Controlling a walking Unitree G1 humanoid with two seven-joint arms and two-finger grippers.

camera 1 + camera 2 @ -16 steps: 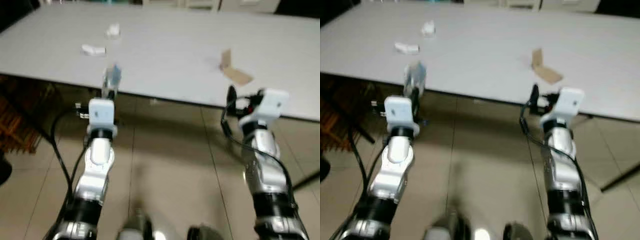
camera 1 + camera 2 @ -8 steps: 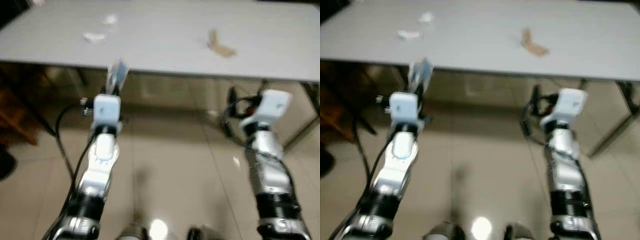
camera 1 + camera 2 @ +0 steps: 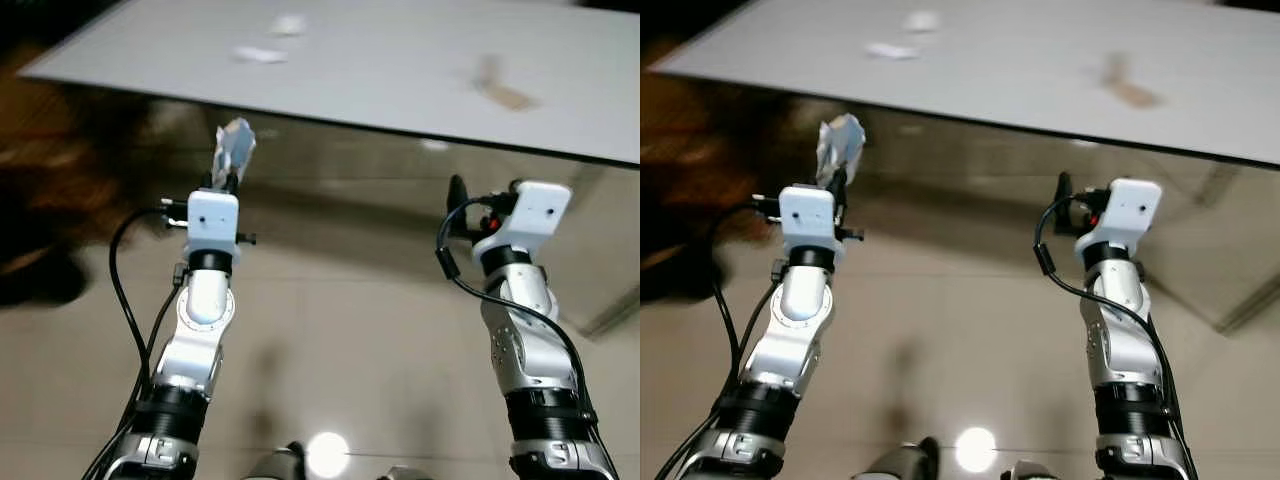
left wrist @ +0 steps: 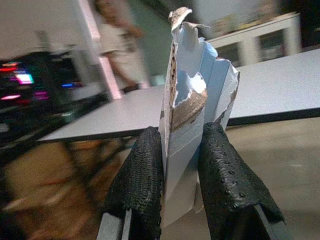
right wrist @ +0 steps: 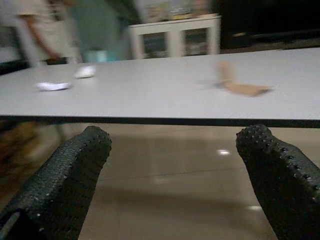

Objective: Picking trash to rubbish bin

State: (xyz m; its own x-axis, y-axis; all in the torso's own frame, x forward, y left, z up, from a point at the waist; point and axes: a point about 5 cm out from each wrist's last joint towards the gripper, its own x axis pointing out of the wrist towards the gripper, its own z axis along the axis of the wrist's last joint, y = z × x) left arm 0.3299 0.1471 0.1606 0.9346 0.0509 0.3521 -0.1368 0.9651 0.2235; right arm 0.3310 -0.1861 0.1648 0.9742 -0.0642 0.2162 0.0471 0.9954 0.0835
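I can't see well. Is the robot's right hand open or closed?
Open. The right gripper holds its two black fingers far apart, with nothing between them.

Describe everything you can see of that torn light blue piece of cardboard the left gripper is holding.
The torn light blue cardboard scrap is a creased, folded strip with ragged edges where brown inner fibre and white tears show. It stands roughly upright, pinched low down between the two black textured fingers of the left gripper, its torn top sticking out well past the fingertips. It hangs in the air over the tiled floor, in front of the grey table's edge, touching nothing but the fingers.
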